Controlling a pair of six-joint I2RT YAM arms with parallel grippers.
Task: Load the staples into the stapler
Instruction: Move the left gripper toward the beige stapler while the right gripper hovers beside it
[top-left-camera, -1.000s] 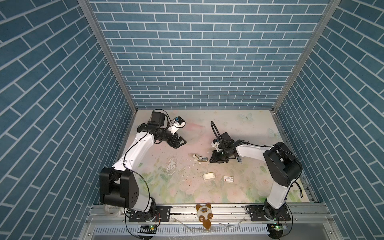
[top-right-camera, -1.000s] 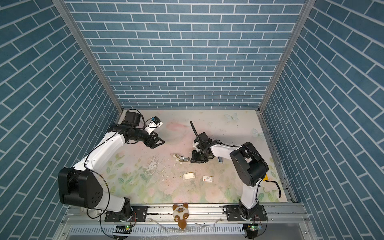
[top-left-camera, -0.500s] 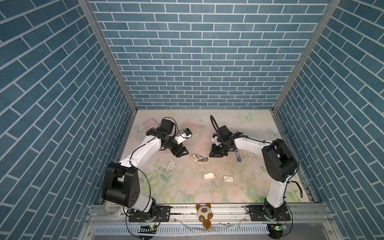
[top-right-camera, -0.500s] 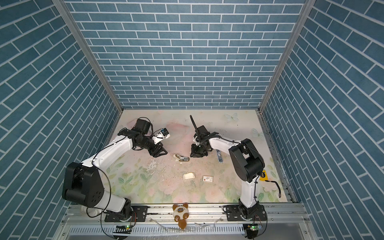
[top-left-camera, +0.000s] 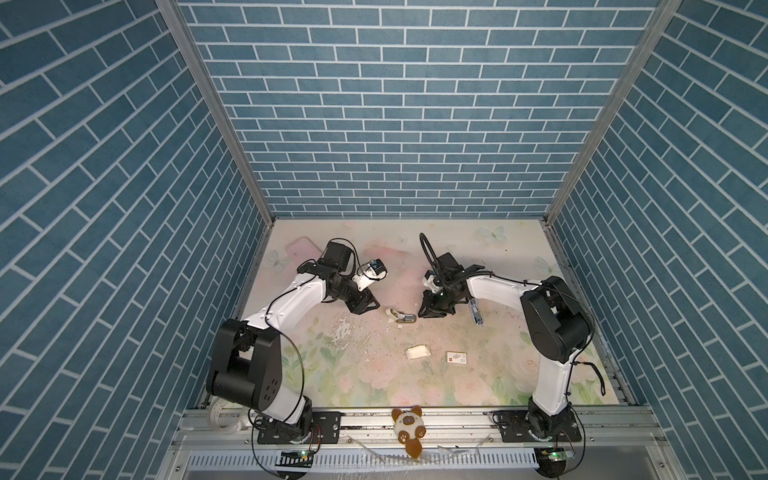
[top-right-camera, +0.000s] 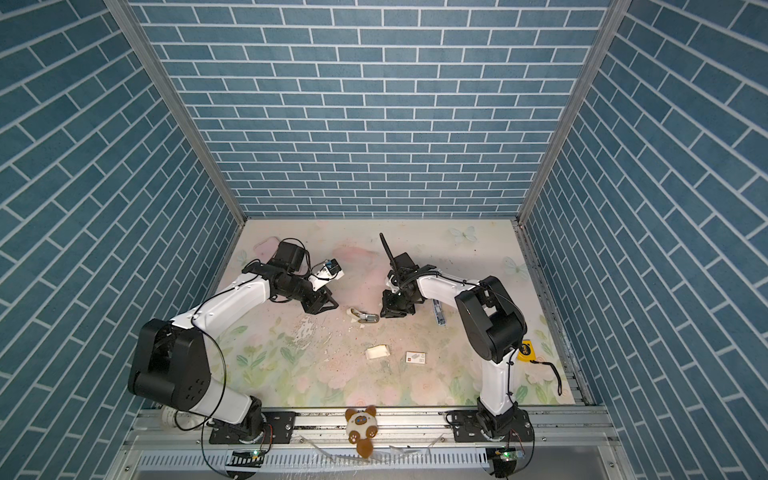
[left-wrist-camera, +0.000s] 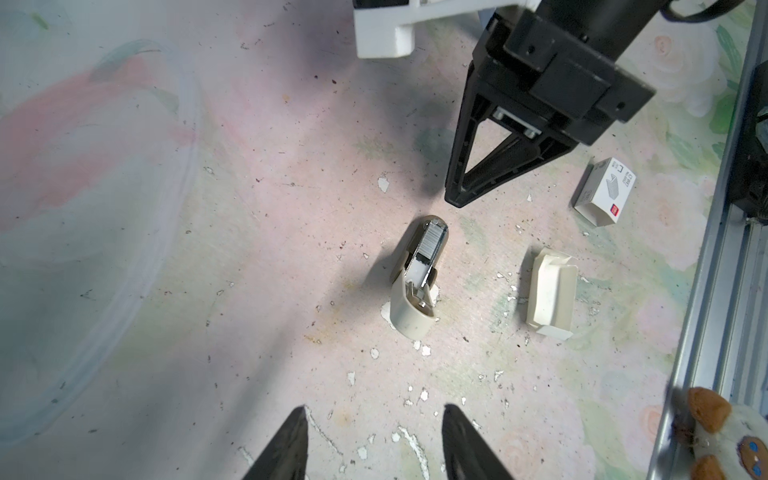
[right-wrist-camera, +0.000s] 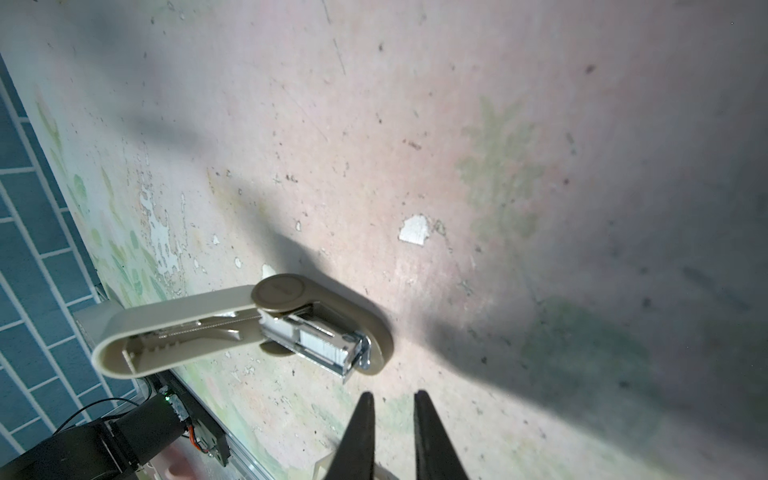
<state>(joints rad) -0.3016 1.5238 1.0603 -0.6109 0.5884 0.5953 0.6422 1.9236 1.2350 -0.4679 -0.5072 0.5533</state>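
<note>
The beige stapler lies mid-table with its top arm swung open. A grey strip of staples sits in its bare metal magazine. My right gripper points down just right of the stapler's front end. It is slightly open and holds nothing; the left wrist view shows it too. My left gripper hovers left of the stapler, open and empty. The white card tray and its red-marked sleeve lie nearer the front.
A blue and white tool lies right of the right gripper. A pink phone is at the back left, and a plush toy sits on the front rail. A yellow item lies by the right arm's base. Blue brick walls surround the table.
My left gripper has come down and to the right, closer to the stapler, and its jaws have narrowed. The right gripper has stayed close beside the stapler, still slightly open.
</note>
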